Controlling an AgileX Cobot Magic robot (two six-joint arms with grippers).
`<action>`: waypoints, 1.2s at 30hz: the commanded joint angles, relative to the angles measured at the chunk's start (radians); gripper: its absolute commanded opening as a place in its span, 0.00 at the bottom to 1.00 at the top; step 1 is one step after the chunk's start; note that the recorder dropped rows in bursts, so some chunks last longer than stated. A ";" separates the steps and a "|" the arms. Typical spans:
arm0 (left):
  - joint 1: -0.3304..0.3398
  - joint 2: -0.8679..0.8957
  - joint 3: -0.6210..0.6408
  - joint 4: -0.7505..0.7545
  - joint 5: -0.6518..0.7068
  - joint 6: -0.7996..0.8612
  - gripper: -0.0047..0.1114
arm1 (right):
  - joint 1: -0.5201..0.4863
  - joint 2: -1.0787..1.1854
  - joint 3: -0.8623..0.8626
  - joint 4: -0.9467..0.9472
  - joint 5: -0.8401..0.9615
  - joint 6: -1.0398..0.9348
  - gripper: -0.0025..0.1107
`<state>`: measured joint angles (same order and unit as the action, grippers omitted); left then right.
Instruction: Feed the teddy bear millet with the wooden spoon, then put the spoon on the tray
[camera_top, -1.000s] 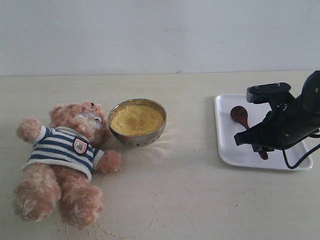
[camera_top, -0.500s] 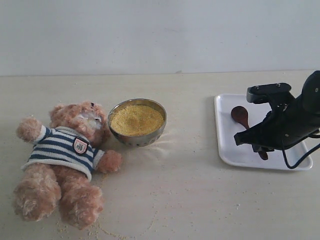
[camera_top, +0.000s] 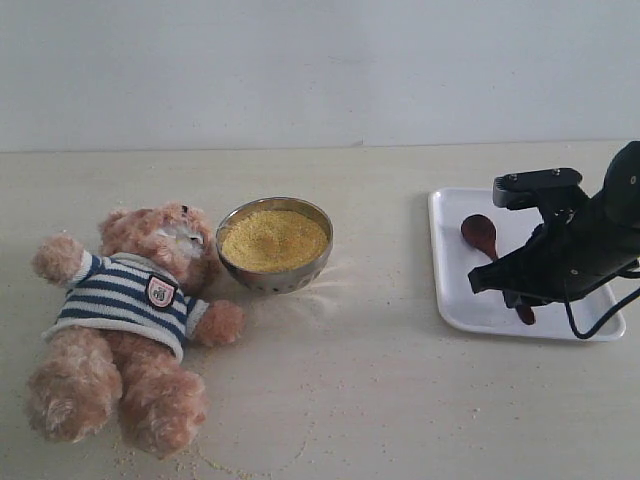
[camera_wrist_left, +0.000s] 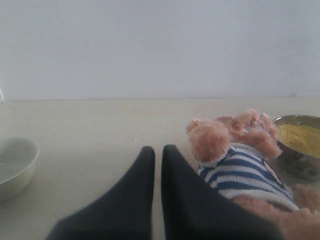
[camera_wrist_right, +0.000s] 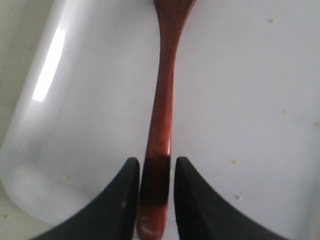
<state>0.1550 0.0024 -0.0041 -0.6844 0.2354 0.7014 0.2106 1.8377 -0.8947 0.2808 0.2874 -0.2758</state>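
Placement: wooden spoon (camera_top: 479, 231) lay flat on white tray (camera_top: 452, 300).
Over the handle end, right gripper (camera_wrist_right: 156, 164) straddled it, fingers apparently released with slim gaps either side, consistent with leaving it there. Idle left gripper (camera_wrist_left: 157, 152) was clenched, empty, beside teddy bear (camera_top: 130, 300). Steel bowl (camera_top: 285, 280) of millet (camera_top: 273, 240) stood well apart; nothing blocked a lift-off.

Only real change: the right gripper (camera_wrist_right: 156, 164) has eased its jaws apart off the wooden spoon (camera_wrist_right: 162, 100) handle. There's a thin gap on each side now, and the spoon's just lying loose on the tray (camera_wrist_right: 240, 100).
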 joint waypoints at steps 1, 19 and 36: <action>-0.005 -0.002 0.004 -0.010 -0.003 0.004 0.08 | -0.005 -0.001 -0.005 -0.007 0.002 0.001 0.30; -0.005 -0.002 0.004 -0.010 -0.004 0.004 0.08 | -0.002 -0.464 0.127 -0.002 -0.272 0.153 0.02; -0.005 -0.002 0.004 -0.010 -0.004 0.004 0.08 | -0.002 -1.399 0.651 0.006 -0.695 0.292 0.02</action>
<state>0.1550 0.0024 -0.0041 -0.6881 0.2354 0.7014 0.2106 0.5290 -0.2509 0.2909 -0.4098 -0.0159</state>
